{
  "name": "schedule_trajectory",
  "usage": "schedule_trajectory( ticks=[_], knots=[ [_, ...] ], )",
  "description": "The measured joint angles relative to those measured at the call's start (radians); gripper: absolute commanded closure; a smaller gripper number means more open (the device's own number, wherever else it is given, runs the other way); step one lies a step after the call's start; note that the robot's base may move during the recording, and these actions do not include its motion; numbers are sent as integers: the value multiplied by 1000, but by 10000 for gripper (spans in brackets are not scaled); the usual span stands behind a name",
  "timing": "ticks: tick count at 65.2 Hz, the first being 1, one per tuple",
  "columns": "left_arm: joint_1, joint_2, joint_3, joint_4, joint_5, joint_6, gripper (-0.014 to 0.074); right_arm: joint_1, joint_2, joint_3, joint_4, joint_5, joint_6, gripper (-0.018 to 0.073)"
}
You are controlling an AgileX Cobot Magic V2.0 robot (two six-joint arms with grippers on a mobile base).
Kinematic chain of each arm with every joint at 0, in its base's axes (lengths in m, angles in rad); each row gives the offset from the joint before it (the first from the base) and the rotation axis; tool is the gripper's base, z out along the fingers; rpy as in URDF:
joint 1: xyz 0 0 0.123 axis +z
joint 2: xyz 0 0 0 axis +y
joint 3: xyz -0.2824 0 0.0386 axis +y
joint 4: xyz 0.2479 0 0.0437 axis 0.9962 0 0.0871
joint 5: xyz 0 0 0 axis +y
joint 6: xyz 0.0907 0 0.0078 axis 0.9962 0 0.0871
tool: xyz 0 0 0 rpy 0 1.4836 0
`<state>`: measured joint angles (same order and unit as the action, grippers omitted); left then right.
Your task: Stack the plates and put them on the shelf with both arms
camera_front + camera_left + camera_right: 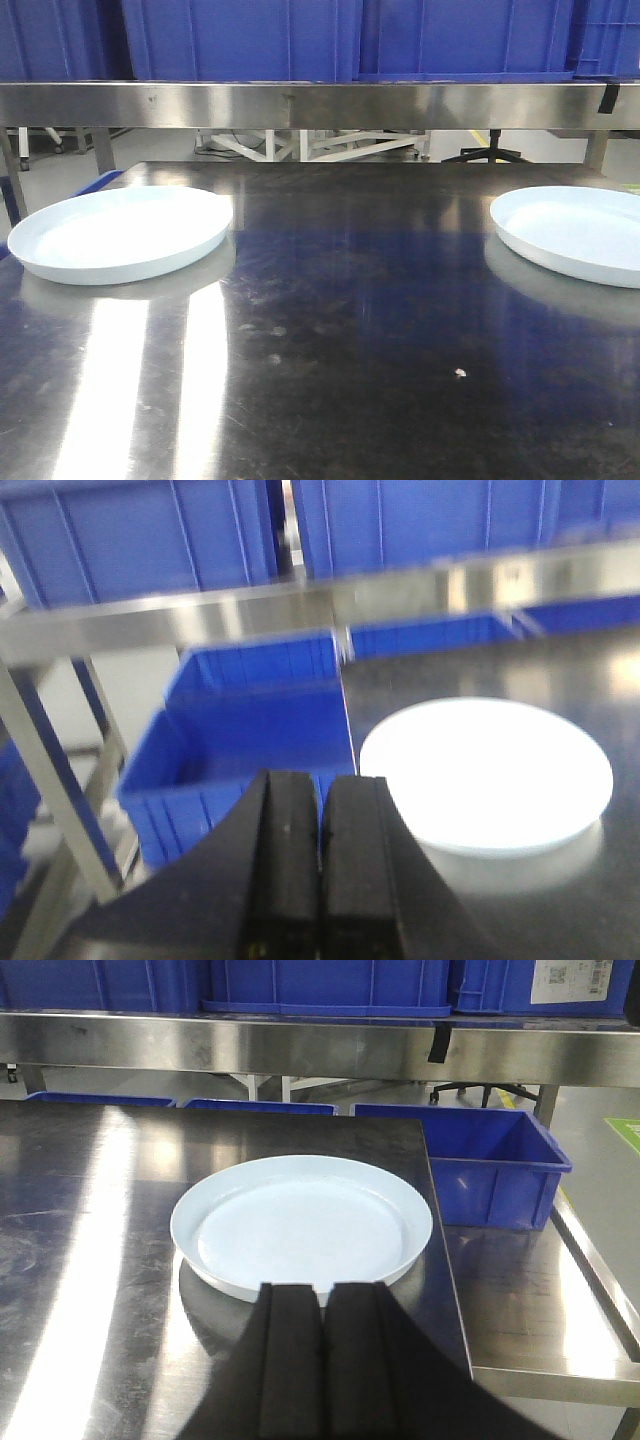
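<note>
Noting the layout: two large round shallow white plates lie flat and well apart on the dark polished steel tabletop (350,330). The left plate (120,235) is near the table's left edge, and the right plate (575,235) is near the right edge, partly cut off by the frame. Neither is stacked, and neither is on the brushed stainless-steel shelf (320,105), which runs across above the far side of the table and carries big blue plastic bins (240,40). The left gripper (322,780), black and two-fingered, hangs short of its plate and off to the plate's left, with an open blue plastic crate (250,740) ahead of it beside the table. Its fingers are pressed together with nothing between them. The right gripper (323,1290) is lined up on the near rim of its plate, fingers likewise together and empty; contact with the rim cannot be judged from the wrist view. Judgement: task at the very start, no plate lifted yet. Handling estimate: the plates look rigid, light to moderate in weight and smooth-glazed, so slippery, and they would chip or break if dropped. The flat centre offers nothing to pinch, so the only hold is the low upturned rim, one finger inside and one under the lip. The rim sits close to the steel, so the fingers must part first and come in low. A one-sided grip will tend to tip, so lift slowly.
</note>
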<state>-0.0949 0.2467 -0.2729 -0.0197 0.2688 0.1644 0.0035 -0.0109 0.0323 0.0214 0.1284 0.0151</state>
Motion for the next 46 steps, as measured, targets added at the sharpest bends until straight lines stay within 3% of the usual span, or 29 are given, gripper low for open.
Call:
schedule_trajectory(
  ticks=[7, 22, 46],
  knots=[
    [0, 151, -61, -18, 13, 0, 507, 0, 0, 0, 0, 0, 0, 510],
    [0, 502, -207, -133, 29, 0, 507, 0, 0, 0, 0, 0, 0, 510],
    [0, 1032, -564, -149, 197, 0, 507, 0, 0, 0, -2, 0, 0, 510]
  ],
)
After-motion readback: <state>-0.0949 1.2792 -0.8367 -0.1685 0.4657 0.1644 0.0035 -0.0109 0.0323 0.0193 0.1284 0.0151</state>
